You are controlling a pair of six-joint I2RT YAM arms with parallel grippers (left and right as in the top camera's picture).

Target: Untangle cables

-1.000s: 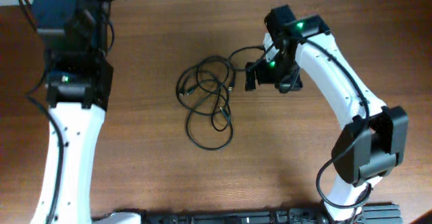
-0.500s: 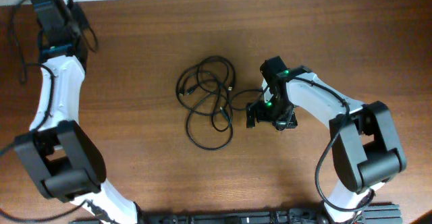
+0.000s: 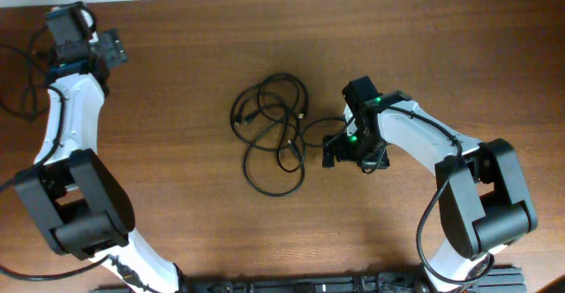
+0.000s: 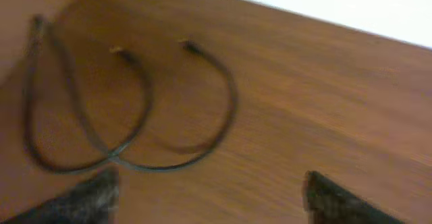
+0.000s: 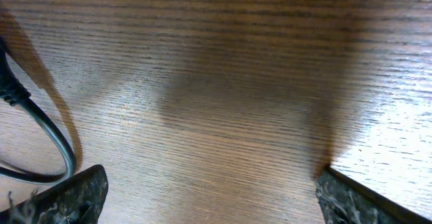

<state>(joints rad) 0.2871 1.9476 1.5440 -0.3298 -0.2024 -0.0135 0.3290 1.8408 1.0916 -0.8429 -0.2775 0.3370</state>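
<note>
A tangle of black cables (image 3: pixel 269 134) lies in loops at the middle of the brown table. My right gripper (image 3: pixel 331 150) sits just right of the tangle, low over the wood. In the right wrist view it (image 5: pixel 212 197) stands open with bare wood between its fingers, and one cable strand (image 5: pixel 54 140) curves past its left finger. My left gripper (image 3: pixel 110 48) is at the far left back corner. The left wrist view shows it (image 4: pixel 212 200) open and empty. Just beyond it a separate black cable (image 4: pixel 135 129) lies on the wood, both plug ends showing.
The table's back edge (image 4: pixel 337 21) runs close behind the separate cable, with a white surface beyond it. The right arm (image 3: pixel 441 147) stretches across the right half of the table. The left arm (image 3: pixel 66 134) runs along the left side.
The left arm has come down toward the far left corner and its gripper has turned rightward. The right gripper has come down beside the tangle's right side and has held there for the last half second.
</note>
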